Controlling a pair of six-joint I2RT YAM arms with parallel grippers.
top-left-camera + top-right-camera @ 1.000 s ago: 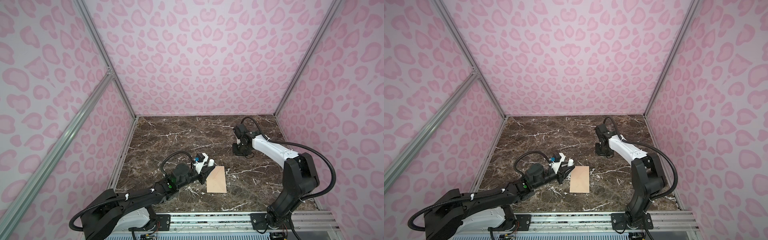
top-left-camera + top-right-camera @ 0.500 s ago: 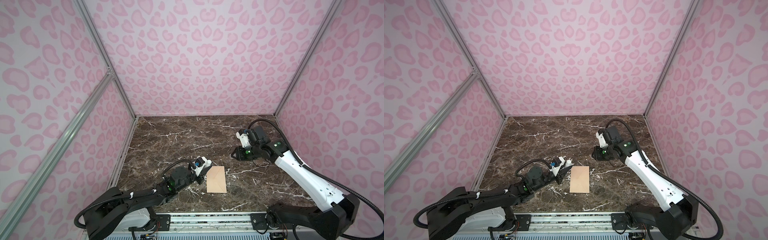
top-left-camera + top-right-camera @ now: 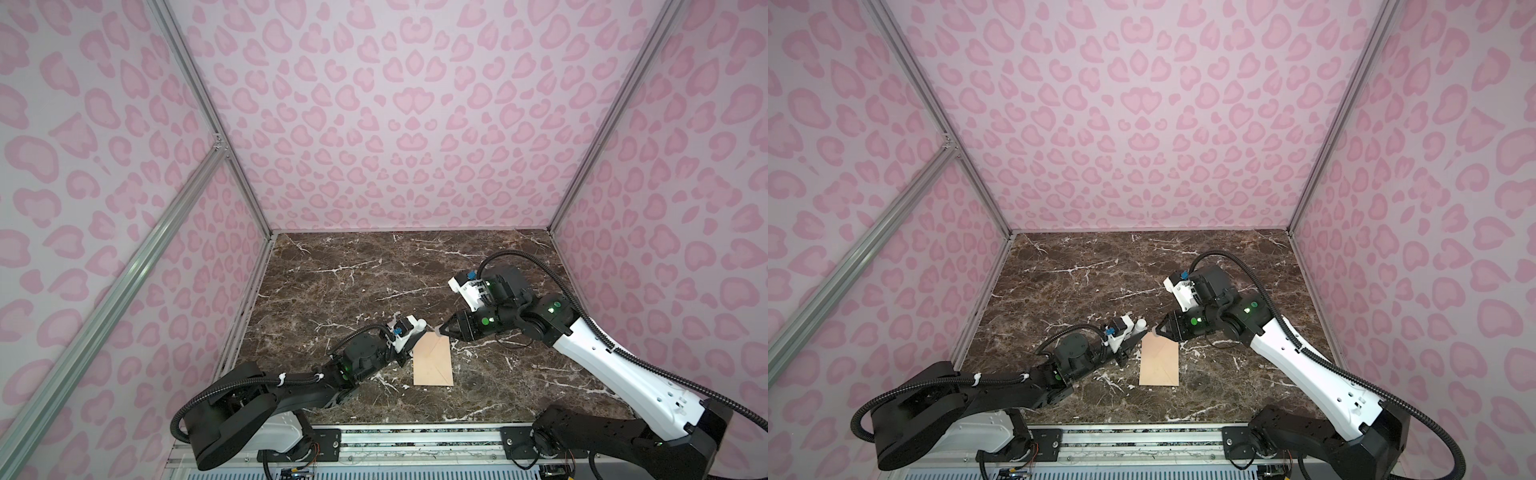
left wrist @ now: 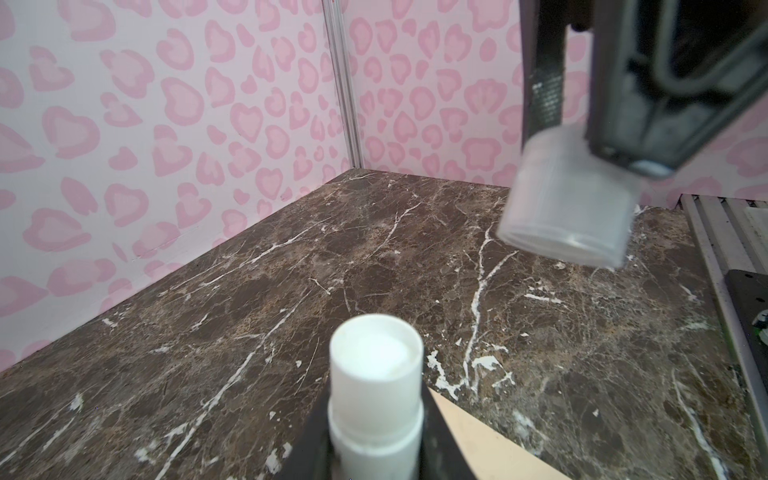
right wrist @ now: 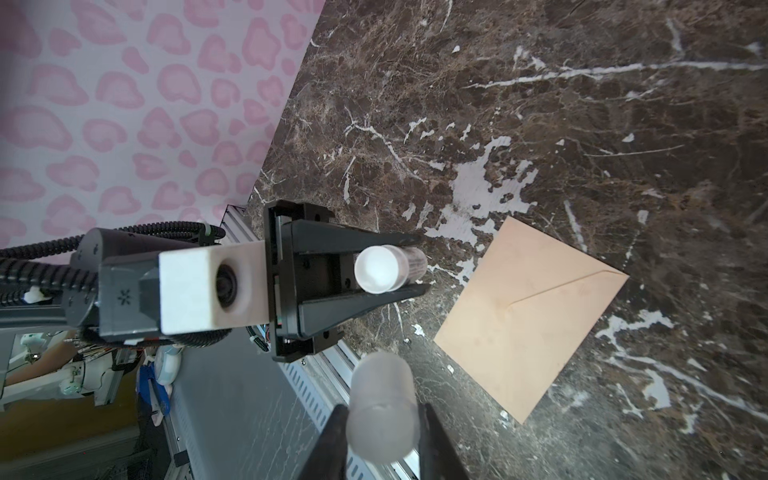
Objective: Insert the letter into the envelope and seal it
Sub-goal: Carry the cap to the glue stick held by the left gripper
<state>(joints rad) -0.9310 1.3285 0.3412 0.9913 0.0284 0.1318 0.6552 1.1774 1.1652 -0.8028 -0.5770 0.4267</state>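
The marble counter (image 3: 374, 270) carries the peach envelope (image 3: 433, 360), lying flat with its flap down. The letter is not visible and is probably inside. Beside the envelope's far corner, the left gripper (image 5: 422, 264) clamps an uncapped glue stick (image 4: 376, 374). The right gripper (image 5: 382, 411) pinches its translucent cap (image 4: 567, 203) opposite, seemingly for capping.

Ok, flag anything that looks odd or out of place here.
Nothing clearly spilled. The glue stick in the left claw is uncapped; its cap sits apart in the right claw. The envelope lies flat, flap down. The white blotches on the table beside it may be veining or residue; unclear.
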